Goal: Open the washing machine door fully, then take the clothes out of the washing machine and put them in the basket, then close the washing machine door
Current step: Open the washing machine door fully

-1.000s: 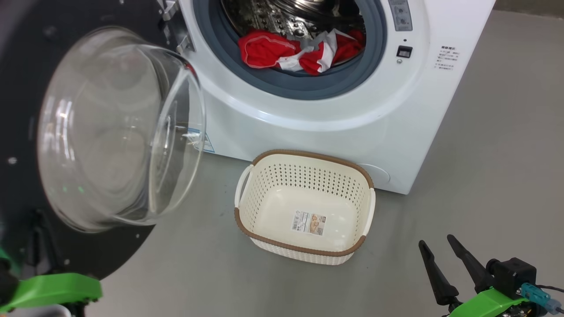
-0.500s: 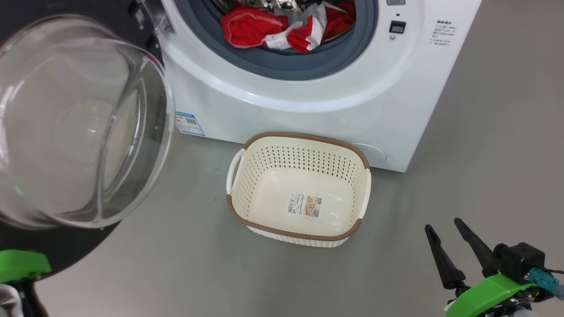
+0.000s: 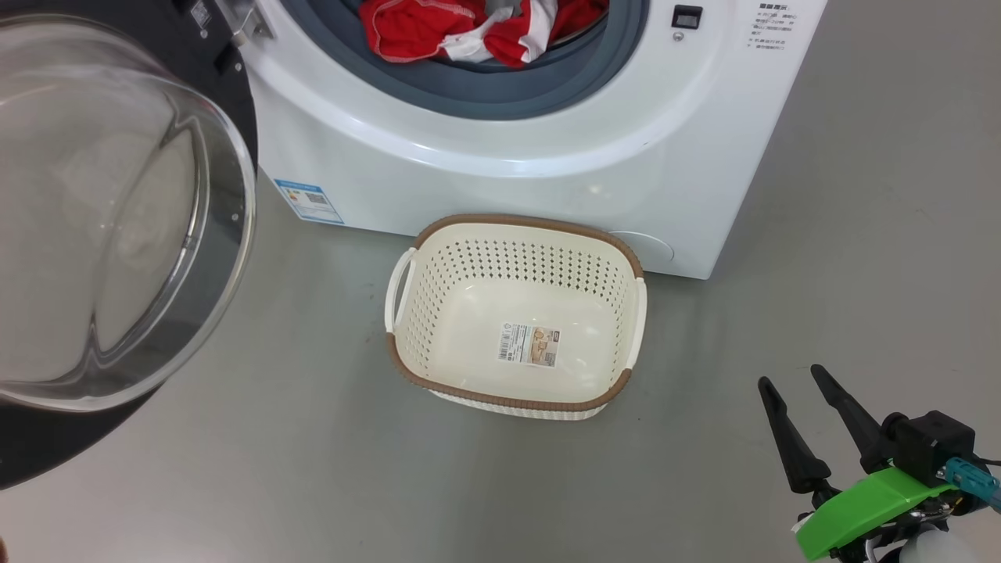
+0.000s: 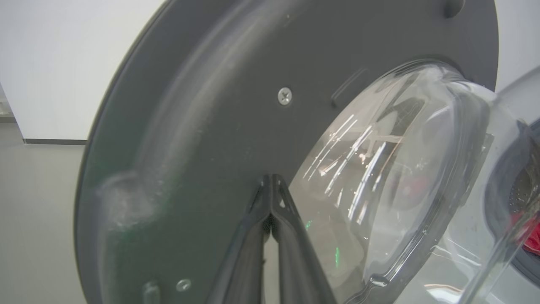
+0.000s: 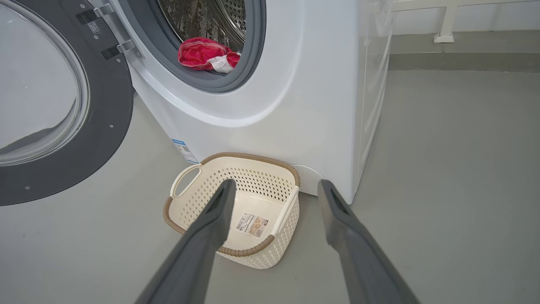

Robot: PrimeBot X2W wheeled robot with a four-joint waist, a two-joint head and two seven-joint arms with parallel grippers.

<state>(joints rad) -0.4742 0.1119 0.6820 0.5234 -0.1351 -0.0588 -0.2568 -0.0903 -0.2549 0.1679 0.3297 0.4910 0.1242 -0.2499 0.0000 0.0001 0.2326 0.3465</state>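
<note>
- Red clothes (image 3: 469,31) lie in the washing machine (image 3: 500,172) drum, top centre; none taken out yet.
- Black-rimmed washing machine door (image 3: 102,219) stands wide open, left; left gripper (image 4: 270,179) pinched together at its inner face.
- Cream basket (image 3: 525,222) empty, centre; right gripper (image 3: 790,378) spread apart, empty, lower right.

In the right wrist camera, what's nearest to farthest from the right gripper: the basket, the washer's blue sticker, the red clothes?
1. basket, on the floor just ahead.
2. blue sticker, low on the washing machine behind it.
3. clothes, up inside the drum.
</note>
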